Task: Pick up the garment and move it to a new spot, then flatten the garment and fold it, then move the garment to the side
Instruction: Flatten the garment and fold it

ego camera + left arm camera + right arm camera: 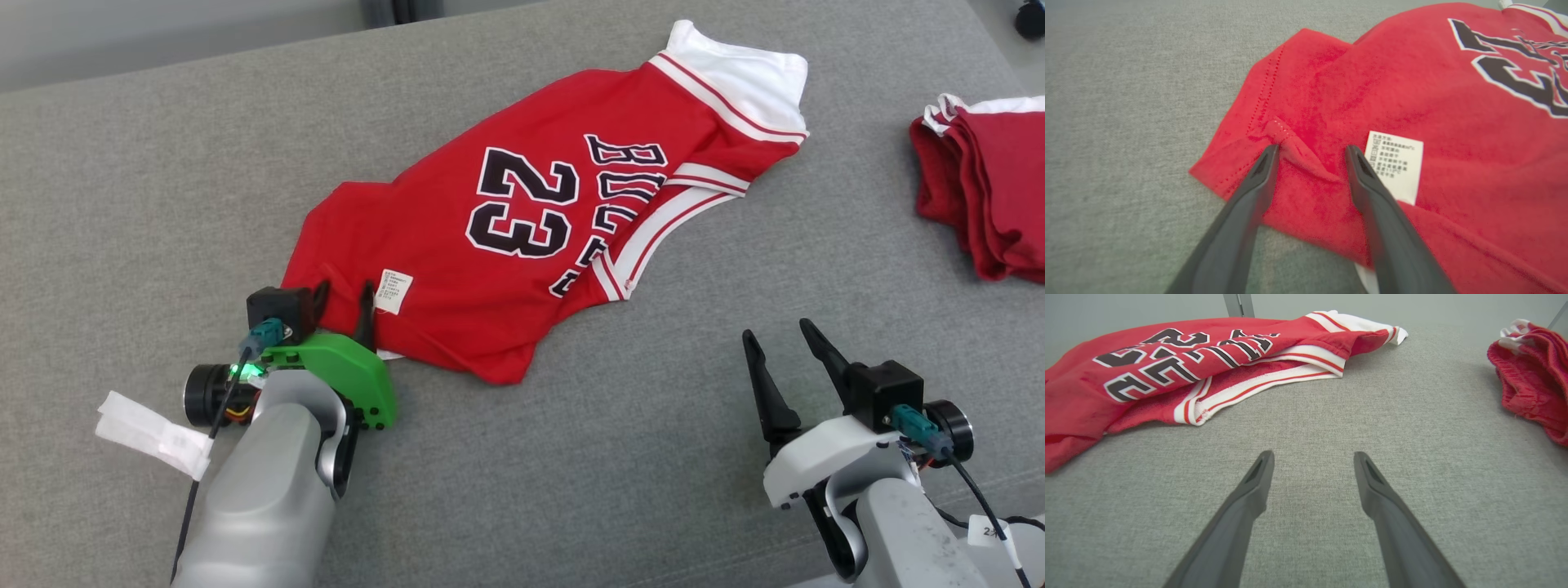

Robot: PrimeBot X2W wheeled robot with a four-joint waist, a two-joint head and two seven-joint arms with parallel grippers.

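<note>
The garment (522,245) is a red jersey with a black "23" and white trim, lying crumpled and slanted on the grey surface (163,204). My left gripper (344,290) rests on its near left hem beside a white care label (393,291). In the left wrist view the garment (1412,102) has a small ridge of red cloth bunched between the two spread fingers of that gripper (1312,151), with the label (1394,165) just right of them. My right gripper (775,331) stands open over bare surface, apart from the garment (1126,375), nothing between the fingers of that gripper (1312,455).
A pile of folded red clothes (988,188) lies at the right edge, also seen as a red heap (1531,371) in the right wrist view. A white tape tag (151,433) hangs from my left arm. The grey surface's far edge runs along the top.
</note>
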